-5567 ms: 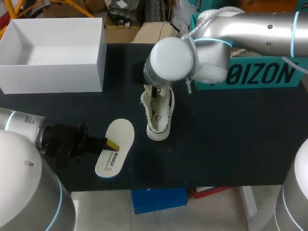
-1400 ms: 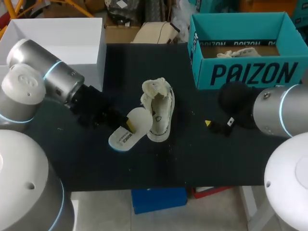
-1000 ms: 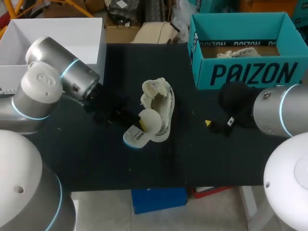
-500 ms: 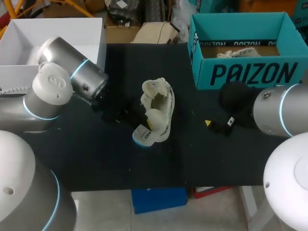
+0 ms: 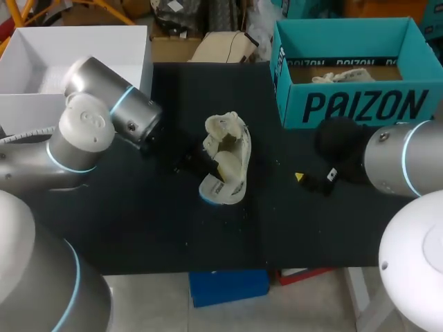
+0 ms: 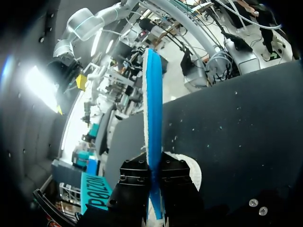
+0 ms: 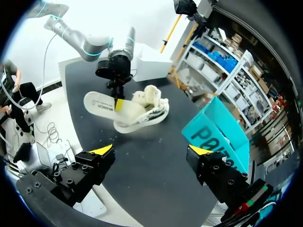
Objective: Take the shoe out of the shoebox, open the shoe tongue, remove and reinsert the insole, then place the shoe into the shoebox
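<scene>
left gripper (image 6: 154, 176) clenched on white blue-backed foam insole (image 6: 152, 113) | far end at cream fabric shoe (image 5: 232, 138) opening | likely best: flatten, slide forward | right gripper (image 7: 151, 150) released

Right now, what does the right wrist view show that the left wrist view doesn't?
Only the right wrist view: the whole shoe, and the insole's printed top face, one end inside the shoe. Only the left wrist view: the insole's blue underside, edge-on. Both: the insole clamped in the left tool, the open right tool, the teal shoebox, the table.
</scene>
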You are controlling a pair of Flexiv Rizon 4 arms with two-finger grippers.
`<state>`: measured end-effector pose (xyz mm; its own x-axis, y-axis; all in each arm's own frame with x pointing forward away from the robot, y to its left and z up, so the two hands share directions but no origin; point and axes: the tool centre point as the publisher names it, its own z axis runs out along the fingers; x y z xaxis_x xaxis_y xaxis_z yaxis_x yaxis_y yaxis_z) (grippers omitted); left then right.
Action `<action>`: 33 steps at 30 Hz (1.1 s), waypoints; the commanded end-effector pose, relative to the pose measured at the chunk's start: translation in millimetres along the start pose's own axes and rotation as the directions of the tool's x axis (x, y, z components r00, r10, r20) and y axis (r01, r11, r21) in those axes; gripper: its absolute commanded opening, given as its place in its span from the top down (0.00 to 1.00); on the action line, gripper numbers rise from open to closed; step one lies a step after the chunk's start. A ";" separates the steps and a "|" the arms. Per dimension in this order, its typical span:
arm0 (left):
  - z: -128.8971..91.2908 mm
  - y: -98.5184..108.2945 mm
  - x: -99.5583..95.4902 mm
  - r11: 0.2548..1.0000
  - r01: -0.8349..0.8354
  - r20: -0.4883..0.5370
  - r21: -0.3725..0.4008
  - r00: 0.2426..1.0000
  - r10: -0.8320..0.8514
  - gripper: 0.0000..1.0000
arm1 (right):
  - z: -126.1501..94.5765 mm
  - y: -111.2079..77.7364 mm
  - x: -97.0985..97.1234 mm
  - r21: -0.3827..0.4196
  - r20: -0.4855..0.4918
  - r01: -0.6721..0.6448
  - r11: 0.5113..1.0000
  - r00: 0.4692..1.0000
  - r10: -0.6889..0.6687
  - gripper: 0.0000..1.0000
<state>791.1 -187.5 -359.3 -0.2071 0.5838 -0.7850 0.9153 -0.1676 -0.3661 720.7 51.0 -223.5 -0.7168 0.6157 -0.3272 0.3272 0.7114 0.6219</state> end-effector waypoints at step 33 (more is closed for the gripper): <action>-15.3 3.2 -12.4 0.991 -0.050 -0.035 -0.121 0.998 0.046 0.54 | 0.2 -1.2 0.8 -0.003 0.000 -0.001 1.000 1.000 0.001 0.00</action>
<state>816.0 -193.6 -354.0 -0.1539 0.6014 -0.7840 0.9527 -0.1201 -0.2791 720.9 51.0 -223.7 -0.7173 0.6154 -0.3269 0.3270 0.7115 0.6220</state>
